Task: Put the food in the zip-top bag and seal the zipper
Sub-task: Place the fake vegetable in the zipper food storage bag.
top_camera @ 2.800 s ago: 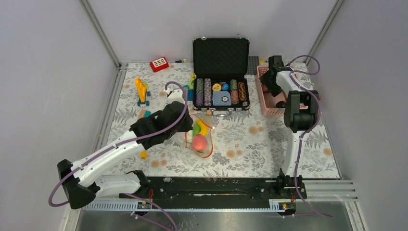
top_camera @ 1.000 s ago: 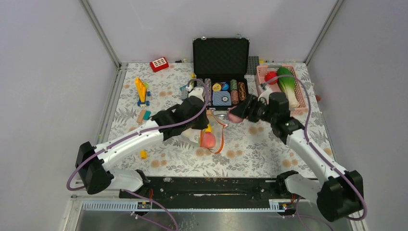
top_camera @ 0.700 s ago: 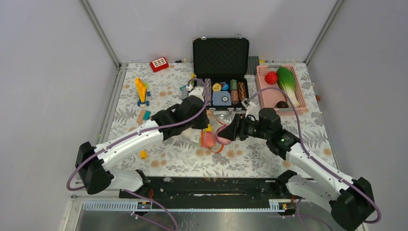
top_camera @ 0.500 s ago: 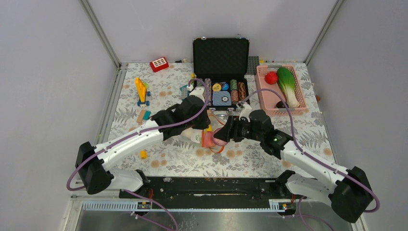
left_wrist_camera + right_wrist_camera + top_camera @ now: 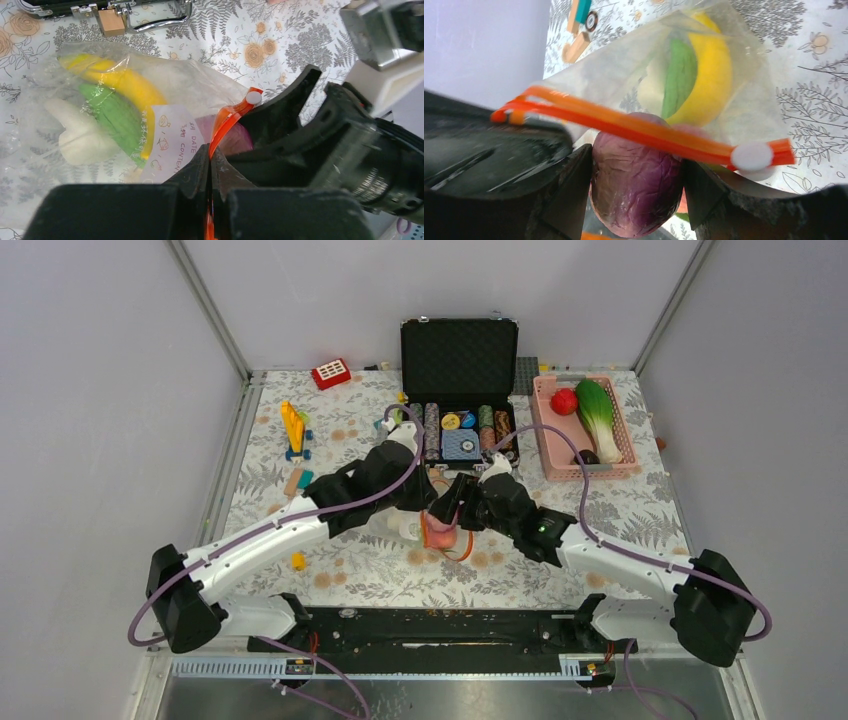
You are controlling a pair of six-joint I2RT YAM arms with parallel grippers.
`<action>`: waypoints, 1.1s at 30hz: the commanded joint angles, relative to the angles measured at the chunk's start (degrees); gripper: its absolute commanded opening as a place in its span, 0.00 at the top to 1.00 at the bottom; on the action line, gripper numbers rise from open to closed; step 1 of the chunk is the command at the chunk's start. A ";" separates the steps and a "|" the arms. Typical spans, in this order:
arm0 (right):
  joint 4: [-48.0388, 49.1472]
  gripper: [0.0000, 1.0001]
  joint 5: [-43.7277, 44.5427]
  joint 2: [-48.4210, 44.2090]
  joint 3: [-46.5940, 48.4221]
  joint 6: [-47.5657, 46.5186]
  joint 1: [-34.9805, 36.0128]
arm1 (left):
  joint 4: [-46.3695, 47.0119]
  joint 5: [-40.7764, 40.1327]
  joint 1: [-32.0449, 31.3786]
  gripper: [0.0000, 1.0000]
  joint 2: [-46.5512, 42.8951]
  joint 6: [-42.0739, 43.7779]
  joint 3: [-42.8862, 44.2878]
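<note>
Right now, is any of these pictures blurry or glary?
Top view: evenly lit and sharp, with only soft shadows. Left wrist view: the left tool is dark and blurred up close, and the bag shows a white sheen. Right wrist view: zipper soft, ball sharper, right tool dark.

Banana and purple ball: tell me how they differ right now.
The banana is long, curved and yellow; the purple ball is round. The banana lies loose deep inside the bag; the purple ball is only at its mouth, against the zipper. Nothing grips the banana; the right gripper holds the purple ball. Both are toy food.
</note>
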 commanded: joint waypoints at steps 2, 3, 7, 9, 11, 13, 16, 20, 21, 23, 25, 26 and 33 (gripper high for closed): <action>1.41 0.53 12.10 2.31 4.40 4.48 2.32 | 5.38 3.94 -0.22 1.00 -3.43 -1.30 -1.10; 0.80 0.51 12.81 2.92 5.26 4.30 2.87 | 5.65 4.29 -0.17 1.00 -3.63 -1.40 -1.32; -0.01 0.42 14.60 4.93 7.58 4.45 4.86 | 6.49 5.28 -0.21 1.00 -4.31 -2.05 -1.67; -1.13 0.35 15.62 5.43 8.66 4.23 5.68 | 6.85 5.07 -0.17 1.00 -4.92 -2.34 -2.10; -2.70 0.27 16.73 5.62 9.58 3.47 6.14 | 7.09 4.65 -0.16 1.00 -5.59 -2.54 -2.59; -3.94 0.21 17.75 5.42 10.15 2.86 6.50 | 7.10 3.93 -0.20 1.00 -6.38 -2.72 -2.94; -6.06 0.14 19.40 4.94 10.72 2.17 6.72 | 6.97 2.72 -0.10 1.00 -7.36 -2.90 -3.36; -6.89 0.05 18.92 4.51 11.38 1.01 6.82 | 6.14 0.24 0.02 1.00 -8.34 -3.33 -3.61; -6.89 0.03 18.46 4.48 11.66 0.52 6.84 | 6.01 -0.06 0.10 1.00 -8.53 -3.43 -3.64; -6.89 0.02 17.91 4.19 12.26 -0.50 6.90 | 5.96 -0.48 0.39 1.00 -9.01 -3.45 -3.99; -6.89 0.02 17.05 3.86 12.76 -1.79 6.91 | 5.95 -0.94 0.69 1.00 -9.41 -3.58 -4.36; -6.92 0.02 16.50 3.40 12.94 -2.52 6.93 | 5.89 -1.23 0.90 1.00 -9.46 -3.69 -4.52; -10.44 0.00 13.53 -0.66 15.58 -11.21 6.95 | 5.37 -2.74 3.31 1.00 -9.78 -4.14 -5.25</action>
